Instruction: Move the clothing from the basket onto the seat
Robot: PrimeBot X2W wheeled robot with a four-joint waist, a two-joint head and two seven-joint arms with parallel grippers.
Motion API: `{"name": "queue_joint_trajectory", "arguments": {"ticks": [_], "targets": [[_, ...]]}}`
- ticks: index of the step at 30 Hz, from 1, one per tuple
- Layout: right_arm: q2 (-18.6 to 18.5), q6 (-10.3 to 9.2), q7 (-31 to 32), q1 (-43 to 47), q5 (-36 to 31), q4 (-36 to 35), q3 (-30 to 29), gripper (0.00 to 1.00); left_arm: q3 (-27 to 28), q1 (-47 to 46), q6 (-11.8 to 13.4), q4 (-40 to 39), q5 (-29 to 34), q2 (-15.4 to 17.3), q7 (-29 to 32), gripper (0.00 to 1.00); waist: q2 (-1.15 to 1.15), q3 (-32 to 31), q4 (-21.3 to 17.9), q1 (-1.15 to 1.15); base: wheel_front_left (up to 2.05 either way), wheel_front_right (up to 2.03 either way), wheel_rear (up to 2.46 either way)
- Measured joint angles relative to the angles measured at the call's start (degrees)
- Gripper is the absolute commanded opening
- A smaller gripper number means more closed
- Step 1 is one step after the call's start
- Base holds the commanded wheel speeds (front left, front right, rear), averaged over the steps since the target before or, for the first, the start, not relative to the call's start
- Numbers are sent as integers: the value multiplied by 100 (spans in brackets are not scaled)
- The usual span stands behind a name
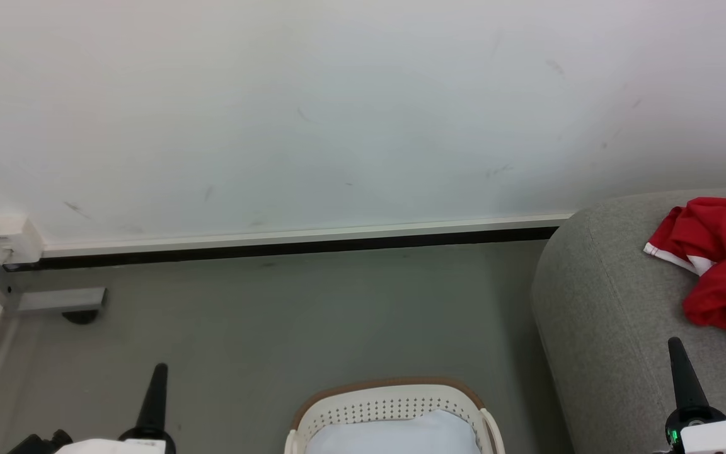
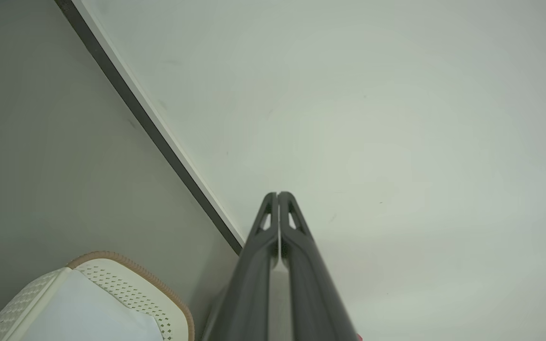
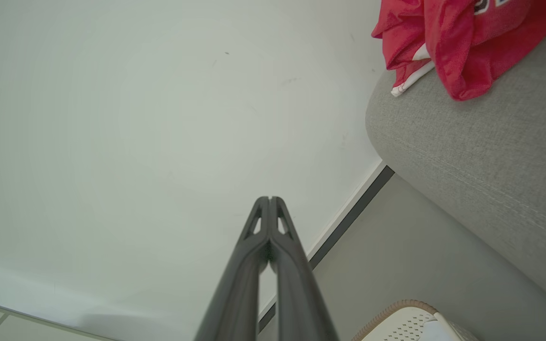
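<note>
Red clothing (image 1: pixel 719 268) with white trim lies crumpled on the grey sofa seat (image 1: pixel 602 302) at the right; the right wrist view has the clothing (image 3: pixel 462 42) at its top right on the seat (image 3: pixel 481 142). The white perforated basket (image 1: pixel 394 403) with a brown rim stands on the floor at bottom centre, and a pale white-blue pad (image 1: pixel 394 435) lies in it. My left gripper (image 1: pixel 160 369) is shut at lower left, tips together (image 2: pixel 278 194), holding nothing. My right gripper (image 1: pixel 675 343) is shut in front of the sofa, empty (image 3: pixel 270 199).
A white wall with a dark baseboard (image 1: pixel 287 247) runs behind the grey floor (image 1: pixel 275 315). A small white box (image 1: pixel 10 238) sits at the left corner beside a metal frame foot (image 1: pixel 60 301). The basket's corner (image 2: pixel 131 289) appears in the left wrist view.
</note>
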Motion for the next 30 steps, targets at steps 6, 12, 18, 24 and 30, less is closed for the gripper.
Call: {"name": "queue_joint_trajectory", "arguments": {"ticks": [6,12,18,24,30], "targets": [[19,0,97,-10,294,14,-63,0,18,-63,-27,14,-308,2,85,0,0,14,22,0,0,0,0],[38,0,167,-36,567,29,-113,0,35,-99,-42,35,-581,4,171,0,0,28,45,0,0,0,0],[54,0,245,-69,805,46,-160,0,53,-159,-49,54,-851,7,247,0,0,41,68,0,0,0,0],[80,0,303,-96,1071,59,-212,0,74,-192,-67,68,-1154,8,323,0,0,55,90,0,0,0,0],[105,0,378,-114,1310,75,-261,0,90,-231,-91,81,-1426,9,386,0,0,68,112,0,0,0,0]]}}
